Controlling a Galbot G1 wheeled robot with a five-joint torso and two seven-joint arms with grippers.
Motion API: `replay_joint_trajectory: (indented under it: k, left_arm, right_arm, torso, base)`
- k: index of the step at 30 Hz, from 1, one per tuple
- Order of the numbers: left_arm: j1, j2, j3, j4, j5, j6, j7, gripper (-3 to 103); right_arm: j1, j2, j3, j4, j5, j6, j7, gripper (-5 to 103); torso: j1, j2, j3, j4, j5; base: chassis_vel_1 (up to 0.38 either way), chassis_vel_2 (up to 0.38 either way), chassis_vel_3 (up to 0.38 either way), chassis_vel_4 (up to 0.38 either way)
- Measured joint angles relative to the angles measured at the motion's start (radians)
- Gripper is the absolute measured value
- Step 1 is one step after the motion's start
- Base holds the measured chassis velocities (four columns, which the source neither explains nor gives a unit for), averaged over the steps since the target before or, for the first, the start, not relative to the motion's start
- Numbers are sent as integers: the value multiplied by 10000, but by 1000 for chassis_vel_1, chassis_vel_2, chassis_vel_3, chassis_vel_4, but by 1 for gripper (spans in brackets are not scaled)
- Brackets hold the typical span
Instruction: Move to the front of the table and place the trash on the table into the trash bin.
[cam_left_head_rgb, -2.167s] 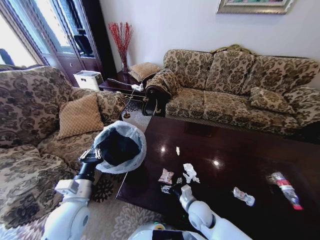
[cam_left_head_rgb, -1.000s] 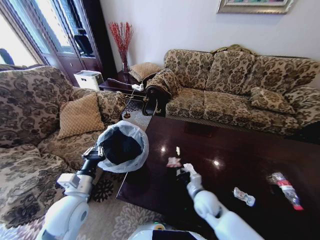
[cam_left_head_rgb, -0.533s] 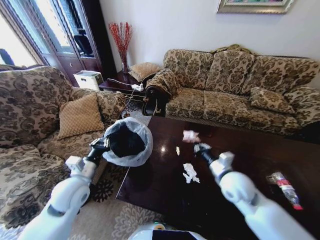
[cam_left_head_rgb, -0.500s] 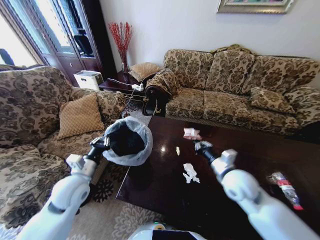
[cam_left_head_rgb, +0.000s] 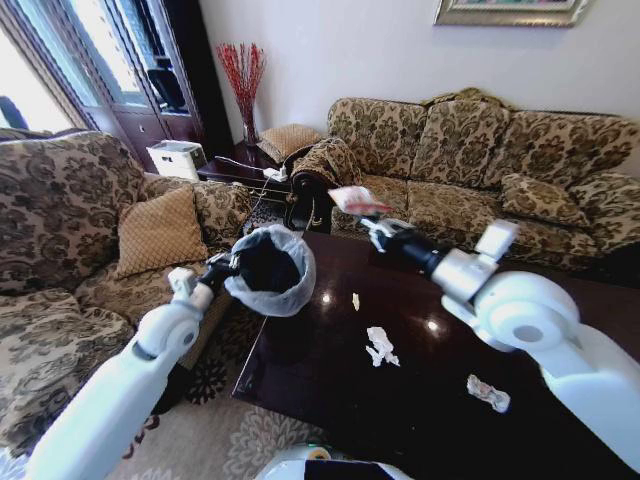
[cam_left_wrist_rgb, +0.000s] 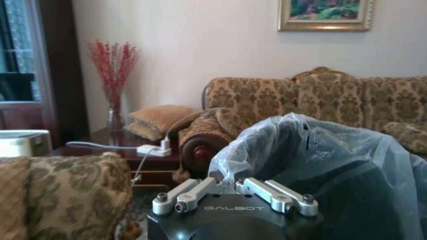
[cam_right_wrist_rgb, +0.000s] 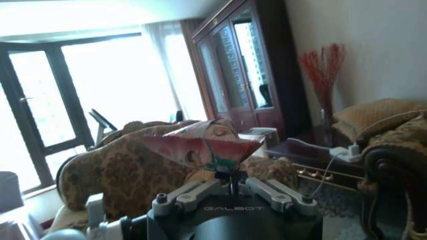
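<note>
My left gripper (cam_left_head_rgb: 226, 268) is shut on the rim of the trash bin (cam_left_head_rgb: 270, 270), a black bin with a pale plastic bag, held in the air beside the table's left end. In the left wrist view the gripper (cam_left_wrist_rgb: 233, 186) pinches the bag's edge of the trash bin (cam_left_wrist_rgb: 333, 170). My right gripper (cam_left_head_rgb: 373, 226) is shut on a red and white wrapper (cam_left_head_rgb: 355, 200), up in the air to the right of the bin and slightly higher. In the right wrist view the wrapper (cam_right_wrist_rgb: 200, 147) sticks out of the gripper (cam_right_wrist_rgb: 231, 186). On the table (cam_left_head_rgb: 320, 390) lie crumpled white paper (cam_left_head_rgb: 380, 345), a small scrap (cam_left_head_rgb: 355, 301) and a shiny wrapper (cam_left_head_rgb: 487, 393).
A patterned armchair (cam_left_head_rgb: 70, 240) with a tan cushion stands left of the table. A long patterned sofa (cam_left_head_rgb: 480, 170) runs behind it. A dark side table (cam_left_head_rgb: 240, 170) with a vase of red twigs sits in the far corner. Patterned rug lies beside the table.
My right gripper has picked the wrapper off the table and lifted it up and away toward the bin. My left arm has brought the bin to the right.
</note>
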Motion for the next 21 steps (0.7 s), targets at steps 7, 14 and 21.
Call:
replay_joint_trajectory:
  k: [7, 14, 21]
  left_arm:
    - [-487, 254, 394, -314, -720, 457, 117, 3]
    - [-358, 357, 397, -433, -747, 477, 167, 3]
    - [-145, 327, 323, -608, -726, 476, 213, 3]
  right_arm:
    - [1366, 706, -1624, -574, 113, -66, 468, 0]
    - [1685, 1043, -2120, -900, 121, -434, 692, 0]
    - [1848, 1509, -2828, -1029, -155, -490, 1489, 19]
  torso:
    - [-2, 1, -1, 1, 2]
    - [-3, 1, -2, 0, 1]
    - [-3, 1, -2, 0, 1]
  base:
    - [0, 0, 0, 0]
    - [0, 0, 0, 0]
    - [0, 0, 0, 0]
